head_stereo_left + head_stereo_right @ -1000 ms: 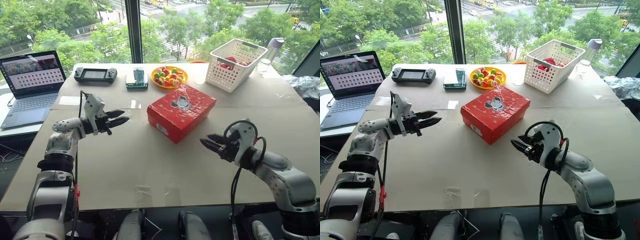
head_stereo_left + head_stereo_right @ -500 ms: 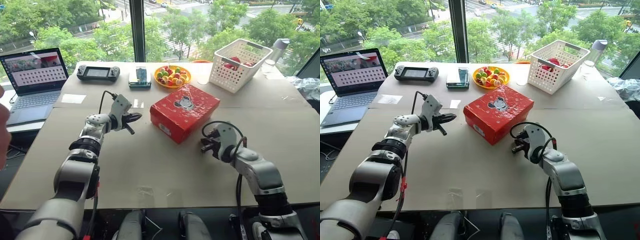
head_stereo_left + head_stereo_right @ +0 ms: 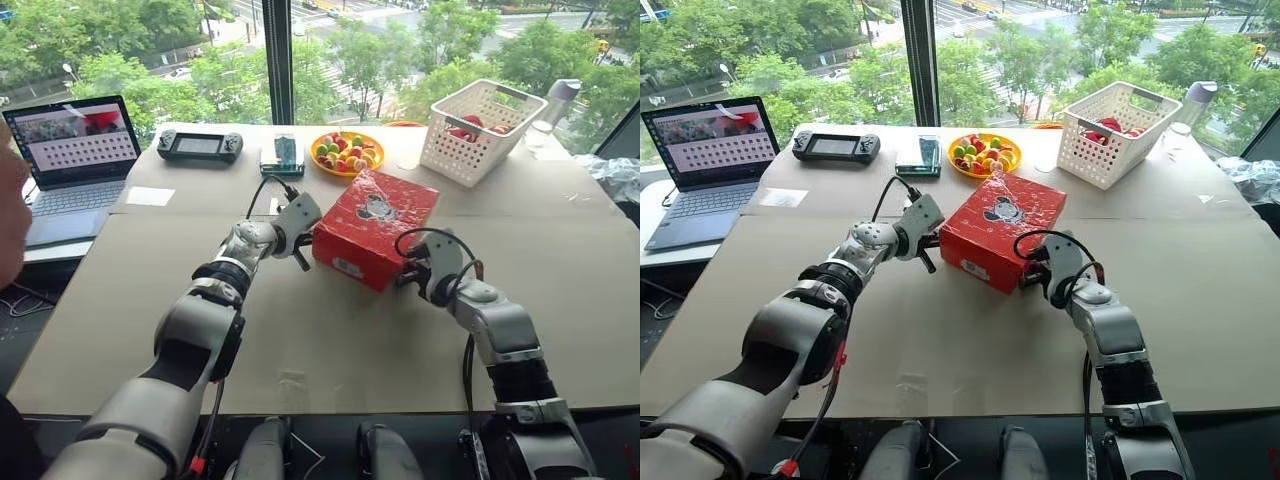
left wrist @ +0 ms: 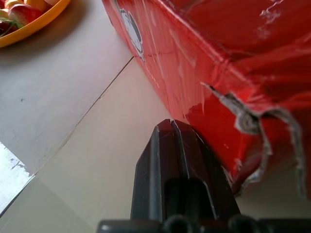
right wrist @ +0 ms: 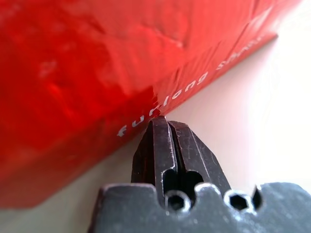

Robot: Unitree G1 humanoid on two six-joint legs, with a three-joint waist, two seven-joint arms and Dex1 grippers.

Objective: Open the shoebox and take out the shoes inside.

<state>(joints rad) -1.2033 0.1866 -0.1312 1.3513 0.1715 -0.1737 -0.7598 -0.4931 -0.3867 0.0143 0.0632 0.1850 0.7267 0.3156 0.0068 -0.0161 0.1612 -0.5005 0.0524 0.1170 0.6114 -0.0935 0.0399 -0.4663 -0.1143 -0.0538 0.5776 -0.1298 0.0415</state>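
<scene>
One tan table [image 3: 330, 330] beside windows [image 3: 150, 50]

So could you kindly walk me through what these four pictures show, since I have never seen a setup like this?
It is a humanoid robot with two arms, each ending in a black two-fingered gripper. The two wide pictures come from cameras on its head, looking down over a table. The two close-ups come from cameras on its wrists. The left gripper and right gripper are both shut, holding nothing, each with its tip at one side of the closed red shoebox. Farther back lie a laptop, a handheld game console, a bowl of fruit and a white basket.
</scene>
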